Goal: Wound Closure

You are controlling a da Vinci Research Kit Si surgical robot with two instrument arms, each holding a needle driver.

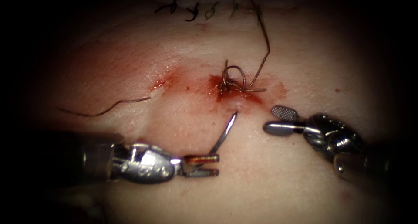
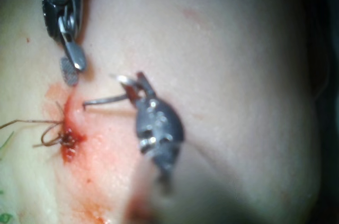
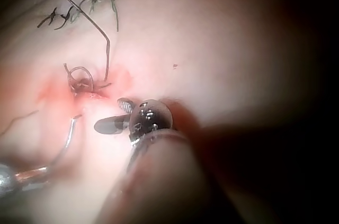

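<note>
Needle gripped by the left tool, its tip at the tissue below the knot; right tool open and empty.

Endoscope view: the left arm's steel needle driver (image 1: 201, 166), jaws closed, pinches the thin curved steel needle (image 1: 224, 134) near its rear end, likely for reach; the tip meets the pale pork tissue (image 1: 305, 45) just below the knotted dark thread (image 1: 233, 82) amid red fluid (image 1: 209, 84). The right arm's steel needle driver (image 1: 281, 120) lies level, jaws parted, holding nothing.
Left wrist view: the left tool (image 2: 132, 83) angles toward the cut, needle (image 2: 103, 100) pointing at the knot.
Right wrist view: the right tool (image 3: 114, 115) waits just beside the needle (image 3: 69, 136), jaws spread.
</note>
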